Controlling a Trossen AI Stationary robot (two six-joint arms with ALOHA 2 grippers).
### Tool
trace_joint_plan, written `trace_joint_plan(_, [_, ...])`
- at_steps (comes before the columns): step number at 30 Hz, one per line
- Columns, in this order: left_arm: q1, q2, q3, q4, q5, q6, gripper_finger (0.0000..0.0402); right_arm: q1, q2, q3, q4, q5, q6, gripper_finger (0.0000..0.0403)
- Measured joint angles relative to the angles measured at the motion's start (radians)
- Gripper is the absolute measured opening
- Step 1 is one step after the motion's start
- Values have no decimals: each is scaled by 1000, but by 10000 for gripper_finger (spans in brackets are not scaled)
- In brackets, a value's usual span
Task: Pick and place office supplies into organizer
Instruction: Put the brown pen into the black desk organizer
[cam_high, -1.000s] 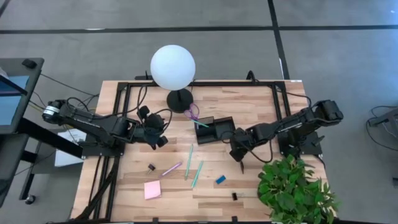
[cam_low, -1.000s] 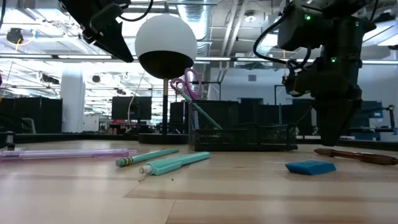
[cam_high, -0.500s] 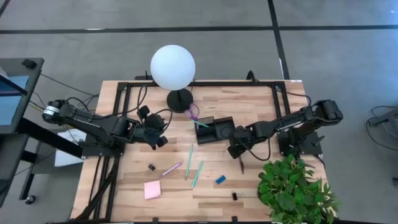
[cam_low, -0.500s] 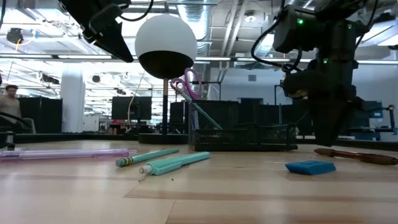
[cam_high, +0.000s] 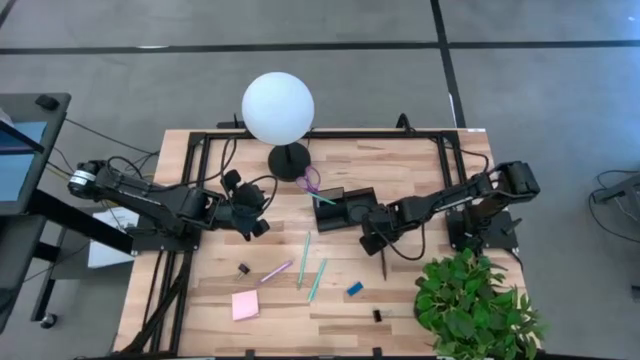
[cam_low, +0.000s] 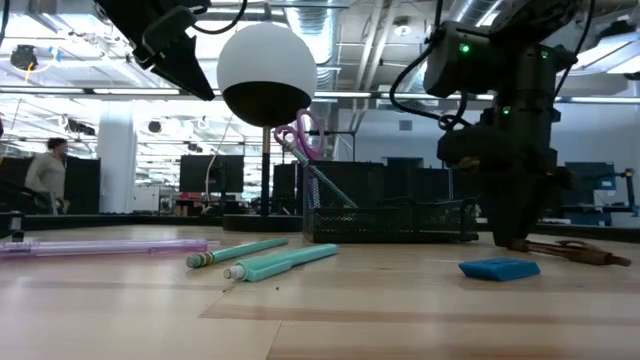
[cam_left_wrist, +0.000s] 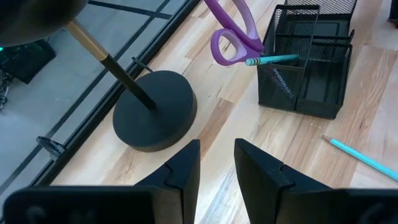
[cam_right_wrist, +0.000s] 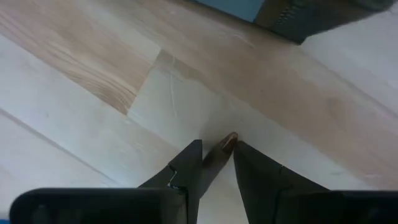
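The black organizer (cam_high: 350, 207) stands mid-table. Purple-handled scissors (cam_left_wrist: 233, 37) and a teal pen (cam_left_wrist: 273, 59) stick up out of it. A dark brown pen (cam_high: 383, 266) lies flat on the wood. My right gripper (cam_right_wrist: 217, 155) points down over its far end, open, one finger on each side of the tip (cam_right_wrist: 227, 140). Two teal pens (cam_high: 304, 258), a purple pen (cam_high: 277, 271), a pink pad (cam_high: 245, 304), a blue eraser (cam_low: 498, 268) and black clips (cam_high: 243, 268) lie on the table's near half. My left gripper (cam_left_wrist: 216, 165) hovers open near the lamp base. My right gripper comes from above with its fingers (cam_right_wrist: 186, 165) pointing down astride the brown pen's far end (cam_right_wrist: 219, 152). The pen lies on the table. I cannot tell whether a finger touches it.
A white globe lamp (cam_high: 278, 108) on a round black base (cam_left_wrist: 155, 112) stands at the far side, left of the organizer. A green leafy plant (cam_high: 470, 300) fills the near right corner, close to the brown pen. A black frame runs along the table's far and left sides.
My right gripper has gone a little toward the table's left and sunk slightly, rolling about its downward axis. It now stands lower, over the brown pen's far end. My left gripper has kept still.
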Motion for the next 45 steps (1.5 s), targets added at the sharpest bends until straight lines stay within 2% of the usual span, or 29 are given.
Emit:
trace_joint_plan(10, [0,0,0,-1,0,1,96,7,61,11,-27,-4,-14,79])
trace_joint_plan(18, [0,0,0,0,-12,-7,96,13,0,2,-11,88,-79,13])
trace_joint_plan(22, [0,0,0,0,-50,-53,96,8,-63,5,78,222,-87,20])
trace_joint_plan(28, [0,0,0,13,-46,-61,96,11,-121,5,264,214,-198,21])
trace_joint_plan(34, [0,0,0,79,-46,-32,96,8,-163,7,523,217,-390,15])
trace_joint_plan(41, [0,0,0,152,-52,21,96,-46,-178,7,802,252,-724,16])
trace_joint_plan(45, [0,0,0,183,-54,51,96,-105,-177,8,914,347,-897,17])
